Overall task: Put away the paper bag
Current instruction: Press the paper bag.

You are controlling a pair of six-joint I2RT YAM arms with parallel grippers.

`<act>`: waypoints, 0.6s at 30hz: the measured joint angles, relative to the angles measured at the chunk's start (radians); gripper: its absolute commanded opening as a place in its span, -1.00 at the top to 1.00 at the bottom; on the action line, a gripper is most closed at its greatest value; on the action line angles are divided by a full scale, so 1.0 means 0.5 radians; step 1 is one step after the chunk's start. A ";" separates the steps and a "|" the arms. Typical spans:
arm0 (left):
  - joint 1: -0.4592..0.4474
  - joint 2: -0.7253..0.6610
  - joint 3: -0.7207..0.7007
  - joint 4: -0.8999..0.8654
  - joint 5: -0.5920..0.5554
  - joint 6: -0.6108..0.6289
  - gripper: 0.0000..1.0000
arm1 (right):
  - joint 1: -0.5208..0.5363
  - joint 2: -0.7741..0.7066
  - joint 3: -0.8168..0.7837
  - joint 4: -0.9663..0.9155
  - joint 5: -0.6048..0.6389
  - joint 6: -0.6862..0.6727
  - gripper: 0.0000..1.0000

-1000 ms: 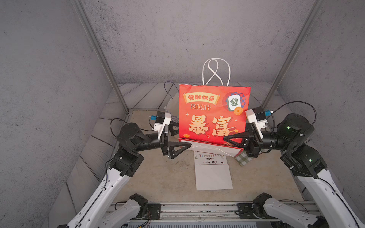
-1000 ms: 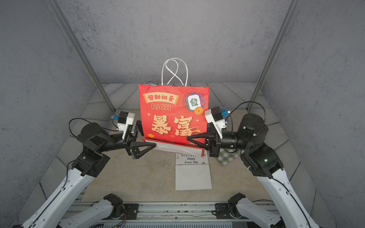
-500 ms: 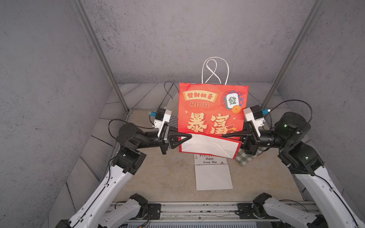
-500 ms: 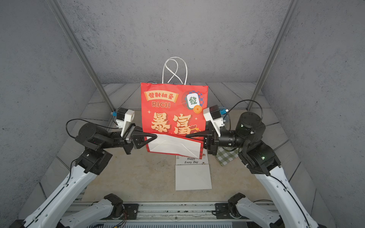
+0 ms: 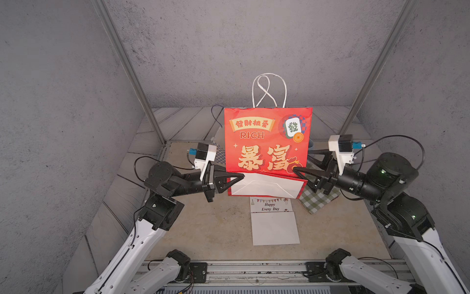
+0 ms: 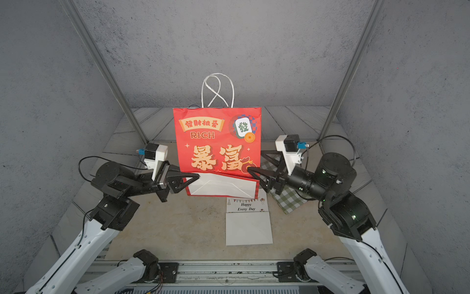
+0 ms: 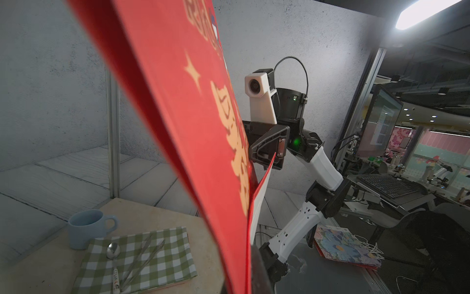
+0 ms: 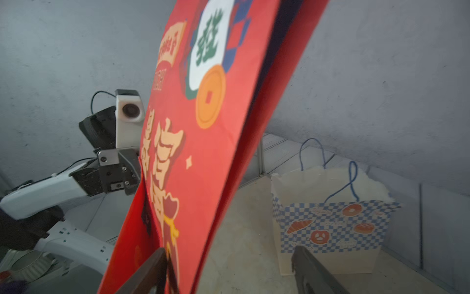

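The red paper bag [image 5: 267, 142] [image 6: 216, 142] is held upright and flattened above the middle of the table, white rope handles on top. Its white bottom panel is folded up toward me. My left gripper [image 5: 240, 175] [image 6: 195, 176] is shut on the bag's lower left corner, and the left wrist view shows the red paper [image 7: 193, 127] running into the jaws [image 7: 244, 285]. My right gripper [image 5: 302, 161] [image 6: 256, 161] is open at the lower right edge. In the right wrist view [image 8: 229, 252] one finger lies against the bag's front [image 8: 208, 152] and the other stands well apart.
A blue-and-white checked bakery bag [image 8: 330, 224] stands behind the red one. At the right lies a green checked cloth [image 5: 318, 201] with a spoon [image 7: 113, 250] on it, beside a blue mug [image 7: 86, 227]. A "Happy Every Day" card and envelope [image 5: 274, 224] lie in front.
My left gripper has shut on the bag's lower left corner. My right gripper, shut on the right edge before, has opened. The bag's white bottom panel now shows more, folded up.
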 measured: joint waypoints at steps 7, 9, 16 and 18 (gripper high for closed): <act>0.000 -0.051 0.000 -0.017 -0.069 0.081 1.00 | 0.000 -0.400 -0.193 -0.040 0.291 -0.164 -0.79; 0.000 -0.047 0.000 -0.019 -0.063 0.085 1.00 | 0.000 -0.352 -0.192 -0.050 0.129 -0.148 -0.84; -0.008 -0.024 0.001 0.010 0.018 0.035 1.00 | 0.000 -0.008 -0.227 0.032 -0.392 -0.004 -0.88; -0.011 -0.013 0.001 0.040 0.039 0.003 1.00 | 0.000 0.052 -0.253 0.098 -0.450 0.051 -0.85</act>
